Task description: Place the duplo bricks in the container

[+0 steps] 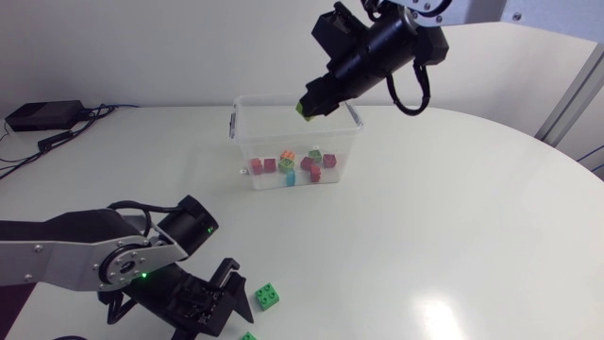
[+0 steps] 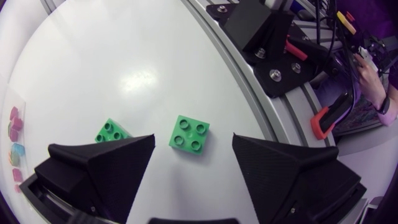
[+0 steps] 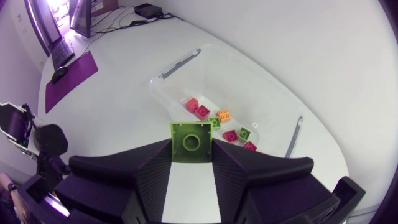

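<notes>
Hanging over the container, close to its far rim, the right gripper was seen clenched on a lime brick. The brick was pressed from two sides between the wedge fingers (its hollow underside was turned toward the wrist camera). In the head view, a part of the far rim was covered by the black body of this arm.

The container was a clear plastic box, open at the top, with a grey clip at each short end. On its floor a small heap of bricks was gathered: several pink-red bricks, one orange brick, a few green ones and one light blue brick. They were lying loosely, some touching each other.

The left gripper was held low over the white table, well apart from the container, and its fingers were spread wide. A green brick was lying studs up on the table between them, and it was touched by neither finger. A second green brick was lying just beside one finger, on its outer side, and was partly hidden by it.

A black box with cables was placed at the far corner of the table, well away from both arms.
</notes>
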